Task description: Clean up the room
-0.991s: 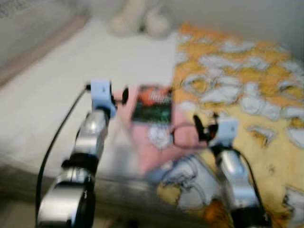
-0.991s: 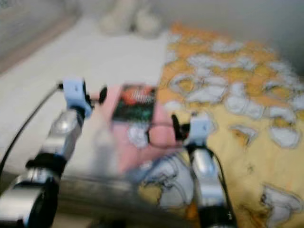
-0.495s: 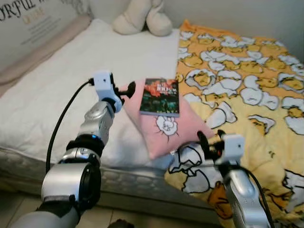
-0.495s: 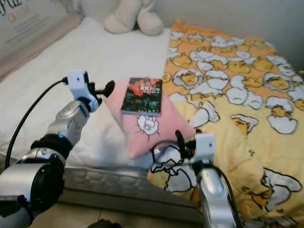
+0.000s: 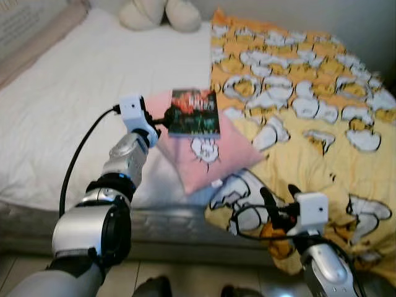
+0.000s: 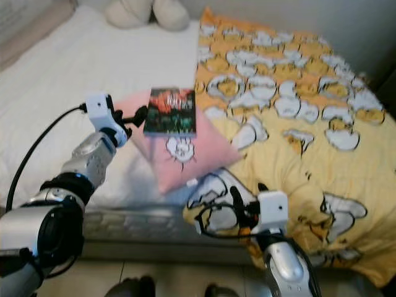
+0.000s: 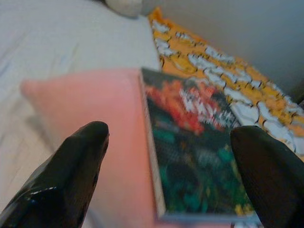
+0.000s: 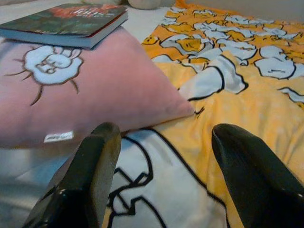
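Half a second on, the head camera has tilted lower over the bed, and the right gripper (image 5: 275,204) has dropped back toward the near edge of the mattress while the left gripper (image 7: 171,156) holds its reach at the book (image 5: 194,112). Dark-covered with red and green artwork, the book lies flat on a pink pillow (image 5: 210,159) printed with a white cartoon figure; the pillow rests on a white mattress (image 5: 68,105), its right corner overlapping a yellow duvet (image 5: 309,105) patterned with white egg shapes. Left fingers are spread wide, the tips poised just at the book's near left corner, one over the pillow and one over the cover, gripping nothing. Right fingers are likewise parted, hovering low over the duvet's near edge, close to the pillow's right corner. A cream plush toy (image 5: 158,12) sits at the far end of the bed.
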Robot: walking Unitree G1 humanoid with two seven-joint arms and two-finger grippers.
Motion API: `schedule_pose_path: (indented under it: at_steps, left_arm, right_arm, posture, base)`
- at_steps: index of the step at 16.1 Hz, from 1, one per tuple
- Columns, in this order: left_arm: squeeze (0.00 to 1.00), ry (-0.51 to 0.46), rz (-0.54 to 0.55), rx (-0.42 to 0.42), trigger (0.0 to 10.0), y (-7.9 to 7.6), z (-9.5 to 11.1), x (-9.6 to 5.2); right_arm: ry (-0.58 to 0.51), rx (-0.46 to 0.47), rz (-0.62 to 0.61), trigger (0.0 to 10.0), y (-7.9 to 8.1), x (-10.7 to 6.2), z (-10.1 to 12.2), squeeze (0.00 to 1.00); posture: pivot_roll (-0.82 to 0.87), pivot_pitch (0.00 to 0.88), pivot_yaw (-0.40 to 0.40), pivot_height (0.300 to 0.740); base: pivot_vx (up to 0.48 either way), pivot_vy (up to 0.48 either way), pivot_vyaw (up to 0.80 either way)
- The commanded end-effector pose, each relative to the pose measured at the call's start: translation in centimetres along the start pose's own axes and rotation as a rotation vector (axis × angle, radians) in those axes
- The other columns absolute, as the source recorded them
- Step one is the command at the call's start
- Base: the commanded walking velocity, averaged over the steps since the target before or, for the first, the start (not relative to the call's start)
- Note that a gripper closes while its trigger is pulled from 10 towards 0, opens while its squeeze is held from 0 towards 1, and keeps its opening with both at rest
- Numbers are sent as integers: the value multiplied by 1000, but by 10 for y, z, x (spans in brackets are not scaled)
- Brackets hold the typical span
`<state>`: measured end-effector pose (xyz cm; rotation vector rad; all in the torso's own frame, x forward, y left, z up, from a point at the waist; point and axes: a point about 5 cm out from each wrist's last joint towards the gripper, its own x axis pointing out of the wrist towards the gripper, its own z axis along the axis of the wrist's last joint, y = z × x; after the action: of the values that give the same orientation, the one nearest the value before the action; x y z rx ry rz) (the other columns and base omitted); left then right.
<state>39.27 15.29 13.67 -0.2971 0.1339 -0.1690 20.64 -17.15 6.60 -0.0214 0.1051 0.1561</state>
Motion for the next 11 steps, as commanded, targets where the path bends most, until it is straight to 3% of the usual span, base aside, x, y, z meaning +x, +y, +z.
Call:
schedule_pose_path:
  at_steps: [1,7,9,10,11]
  left_arm:
    - [0,2,-11,16,10000,-7,3,3]
    - [0,-48,-4,-22,10000,-2,11,3]
    - [0,-152,-12,175,10000,-1,28,1]
    - [0,-254,-50,282,10000,0,36,-6]
    - [0,-340,-134,365,10000,-3,33,-29]
  right_arm:
    - [-7,-6,8,10000,2,-7,8,0]
    - [47,2,17,10000,12,-39,8,0]
    - [17,-25,13,10000,17,-44,19,0]
    - [-28,-44,-17,10000,16,-47,32,0]
    - [-71,-50,-55,10000,13,-54,45,0]
  posture:
    - [-208,133,-39,740]
    - [-256,226,-33,740]
    - [-262,224,-20,740]
    - [-254,212,-10,740]
    - [-223,191,-4,740]
  base:
    - [0,0,0]
    - [0,0,0]
    - [0,0,0]
    - [0,0,0]
    - [0,0,0]
